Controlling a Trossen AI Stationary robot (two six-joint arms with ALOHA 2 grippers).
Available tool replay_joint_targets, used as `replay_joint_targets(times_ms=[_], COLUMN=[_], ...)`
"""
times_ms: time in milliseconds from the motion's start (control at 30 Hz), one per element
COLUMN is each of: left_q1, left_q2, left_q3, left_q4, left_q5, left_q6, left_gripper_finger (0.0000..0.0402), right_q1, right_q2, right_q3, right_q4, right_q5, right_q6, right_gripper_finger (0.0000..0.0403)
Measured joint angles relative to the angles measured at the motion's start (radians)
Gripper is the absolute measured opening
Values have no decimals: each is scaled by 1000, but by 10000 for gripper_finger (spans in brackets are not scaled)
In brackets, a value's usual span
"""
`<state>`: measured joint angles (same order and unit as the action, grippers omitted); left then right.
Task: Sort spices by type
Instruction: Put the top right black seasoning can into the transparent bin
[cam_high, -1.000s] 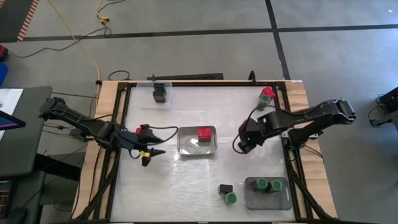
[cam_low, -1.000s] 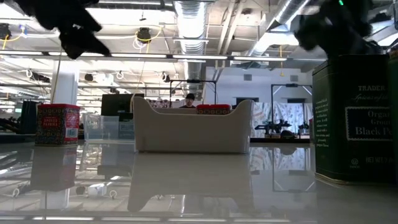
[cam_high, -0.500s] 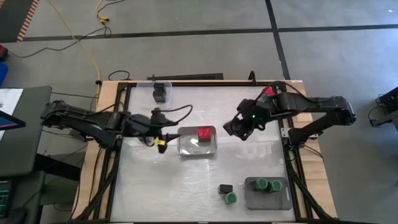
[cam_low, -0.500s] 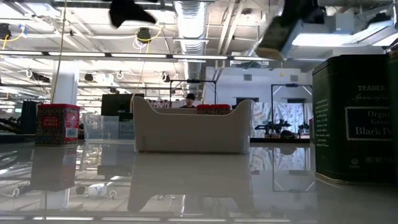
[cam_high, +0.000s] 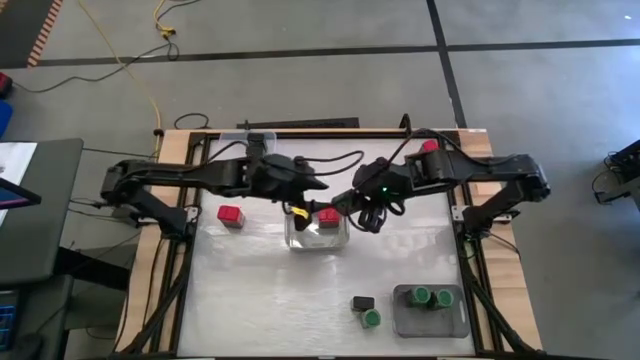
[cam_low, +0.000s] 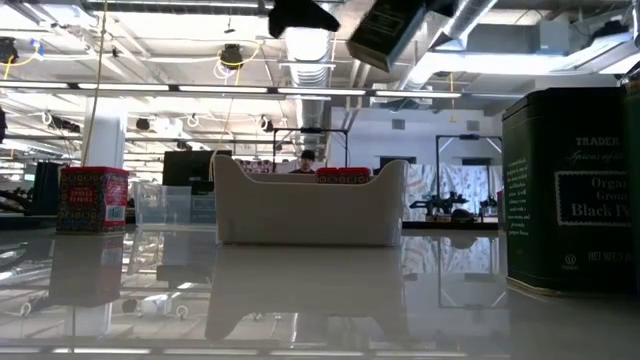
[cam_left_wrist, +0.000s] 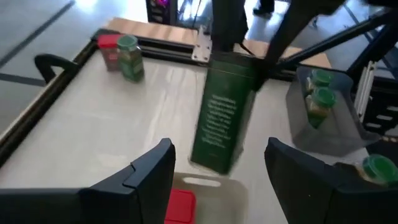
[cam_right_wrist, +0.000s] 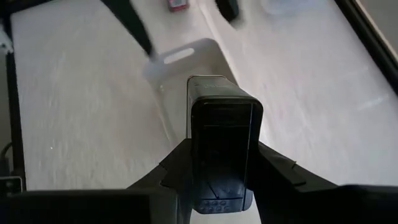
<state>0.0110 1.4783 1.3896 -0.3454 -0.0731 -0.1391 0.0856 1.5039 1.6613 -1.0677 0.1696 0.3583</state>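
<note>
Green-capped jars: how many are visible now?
4. One green-capped jar and a second stand in the grey tray, a third on the table beside it, a fourth at the far right corner by a red-capped jar. Arms may hide more.

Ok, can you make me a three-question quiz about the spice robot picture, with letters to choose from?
1. Where is the red-capped spice?
A in the middle tray
B on the floor
C in the grey tray with the green ones

2. How many green caps sit in the grey tray?
A none
B two
C five

3. What is the right tool doing?
A hanging empty
B holding a dark tin
C holding a red spice

Answers: 1 A, it lies inside the middle tray. 2 B, two green tops show there. 3 B, its fingers clamp the dark tin.
</note>
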Motion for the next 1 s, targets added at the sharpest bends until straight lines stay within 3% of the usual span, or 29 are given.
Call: replay_joint_targets(times_ms=[133, 500, 900, 1000], left_q1=[4, 8, 11, 9], left_q2=[50, 78, 78, 78], left_q3=[26, 28, 28, 28], left_q4=[-6, 40, 50, 51], left_q5=[46, 19, 23, 22], left_q6=[-1, 1, 15, 19], left_gripper_finger=[238, 234, 126, 124], right_q1=[8, -4, -4, -4], right_q2=[7, 0, 0, 0], right_q3=[39, 49, 49, 49], right_q4=[2, 5, 34, 38], right_q5=[0, -9, -14, -13], right_q6=[-48, -171, -269, -284], right_gripper_finger=[145, 145, 145, 180])
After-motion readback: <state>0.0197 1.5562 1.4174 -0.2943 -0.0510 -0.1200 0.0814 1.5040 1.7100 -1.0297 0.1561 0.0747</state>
